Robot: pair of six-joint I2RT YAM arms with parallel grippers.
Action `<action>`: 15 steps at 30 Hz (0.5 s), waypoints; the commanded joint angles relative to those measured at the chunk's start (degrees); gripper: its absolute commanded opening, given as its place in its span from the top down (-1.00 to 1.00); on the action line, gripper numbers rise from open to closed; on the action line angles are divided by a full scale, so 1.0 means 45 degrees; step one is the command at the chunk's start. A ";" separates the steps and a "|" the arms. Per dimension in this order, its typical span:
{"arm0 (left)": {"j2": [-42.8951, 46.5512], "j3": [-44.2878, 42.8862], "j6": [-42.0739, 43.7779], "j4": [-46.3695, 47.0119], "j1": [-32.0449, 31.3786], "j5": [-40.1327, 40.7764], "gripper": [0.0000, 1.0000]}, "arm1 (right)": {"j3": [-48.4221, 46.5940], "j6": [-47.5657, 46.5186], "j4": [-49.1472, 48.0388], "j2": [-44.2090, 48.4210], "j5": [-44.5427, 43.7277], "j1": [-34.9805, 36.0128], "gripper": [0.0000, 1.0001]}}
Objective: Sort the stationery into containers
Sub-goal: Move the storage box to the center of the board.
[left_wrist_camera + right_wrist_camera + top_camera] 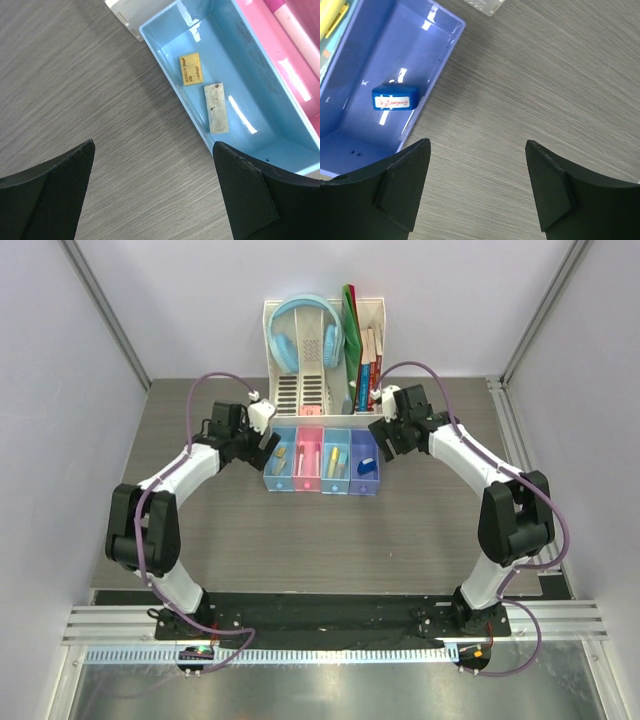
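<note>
From above, we are seeing both arms reaching forward, elbows bent: left hand [266, 444] beside the blue bin [281, 489], right hand [386, 444] beside the purple-blue bin [366, 490]. At the left wrist, fingers are gaping empty over the desk [75, 75]; tan block [191, 69] and grey block [216, 108] are lying in the blue bin. At the right wrist, slightly narrower and empty; the blue block [395, 97] is lying in the purple-blue bin.

- Table [420, 530]: grey wood-grain top.
- Four joined bins [322, 489], blue, pink, light blue and purple-blue, stand in a row toward its far side.
- White organiser [288, 390] stands just behind the bins, at the far edge.
- Black plate [330, 610] runs along the near edge.
</note>
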State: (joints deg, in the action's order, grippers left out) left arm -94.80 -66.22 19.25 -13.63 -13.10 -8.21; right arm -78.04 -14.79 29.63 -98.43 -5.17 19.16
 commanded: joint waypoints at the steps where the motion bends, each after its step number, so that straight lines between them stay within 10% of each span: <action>1: -0.0552 -0.0402 -0.0039 0.0723 -0.0096 -0.0032 -1.00 | -0.0392 0.0414 -0.0431 -0.0079 0.0718 0.0078 -0.64; 15: -0.1355 -0.0364 0.0079 0.0763 -0.0428 0.0086 -0.99 | 0.0603 0.0415 -0.0295 -0.0431 0.1949 0.0488 -0.63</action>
State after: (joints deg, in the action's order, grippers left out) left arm -101.51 -66.24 19.53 -12.23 -14.61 -7.94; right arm -76.40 -13.13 29.19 -100.25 2.22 20.05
